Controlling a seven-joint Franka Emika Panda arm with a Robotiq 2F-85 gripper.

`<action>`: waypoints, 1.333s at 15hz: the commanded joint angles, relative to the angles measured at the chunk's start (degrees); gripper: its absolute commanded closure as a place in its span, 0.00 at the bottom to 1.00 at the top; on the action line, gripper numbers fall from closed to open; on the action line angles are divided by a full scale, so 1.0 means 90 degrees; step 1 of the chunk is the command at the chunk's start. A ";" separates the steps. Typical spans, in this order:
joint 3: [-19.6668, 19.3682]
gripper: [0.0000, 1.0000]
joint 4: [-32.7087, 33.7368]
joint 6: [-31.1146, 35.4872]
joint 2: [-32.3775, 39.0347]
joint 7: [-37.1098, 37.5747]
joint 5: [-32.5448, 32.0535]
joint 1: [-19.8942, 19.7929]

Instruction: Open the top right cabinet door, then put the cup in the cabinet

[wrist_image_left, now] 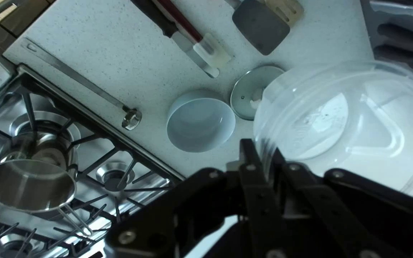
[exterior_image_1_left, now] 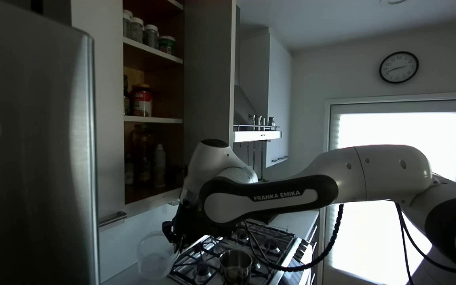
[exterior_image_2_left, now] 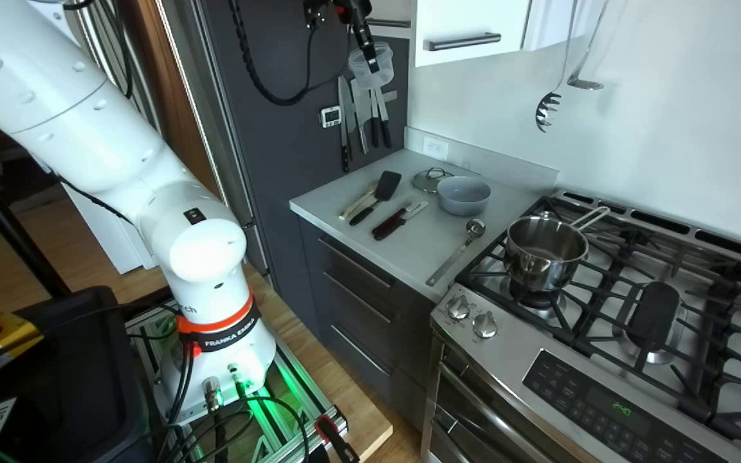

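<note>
The cabinet (exterior_image_1_left: pixel 153 120) stands open in an exterior view, with jars and bottles on its brown shelves. Its top right door (exterior_image_1_left: pixel 208 75) is swung out to the right of the opening; the arm covers its lower part. The cup (exterior_image_1_left: pixel 154 257) is a clear, whitish plastic tub, also seen in an exterior view (exterior_image_2_left: pixel 372 67) and large in the wrist view (wrist_image_left: pixel 346 125). My gripper (wrist_image_left: pixel 260 154) is shut on the cup's wall, one finger on each side. The gripper (exterior_image_1_left: pixel 178 245) holds the cup in the air over the counter, lower than the cabinet's bottom edge.
The steel fridge (exterior_image_1_left: pixel 34 158) stands close left. A shut grey panel with a bar handle (exterior_image_1_left: pixel 111 219) adjoins the opening. Below are the counter (exterior_image_2_left: pixel 422 251) with a bowl (exterior_image_2_left: pixel 464 196), lid and utensils, and the stove with a steel pot (exterior_image_2_left: pixel 545 257). Knives (exterior_image_2_left: pixel 377 116) hang behind the cup.
</note>
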 commanded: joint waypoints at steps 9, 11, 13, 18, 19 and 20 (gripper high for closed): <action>-0.0009 0.98 0.0594 0.0101 0.0295 0.0400 -0.0577 -0.0027; -0.0013 0.98 0.0814 0.0128 0.0297 0.0569 -0.0760 -0.0107; -0.0033 0.98 0.1056 0.0117 0.0337 0.0702 -0.0898 -0.0150; 0.0136 0.98 0.1632 0.0132 0.0601 0.1539 -0.1653 -0.0329; 0.0146 0.98 0.1728 0.0127 0.0668 0.1672 -0.1782 -0.0316; 0.0149 0.98 0.1850 0.0117 0.0756 0.1843 -0.1884 -0.0306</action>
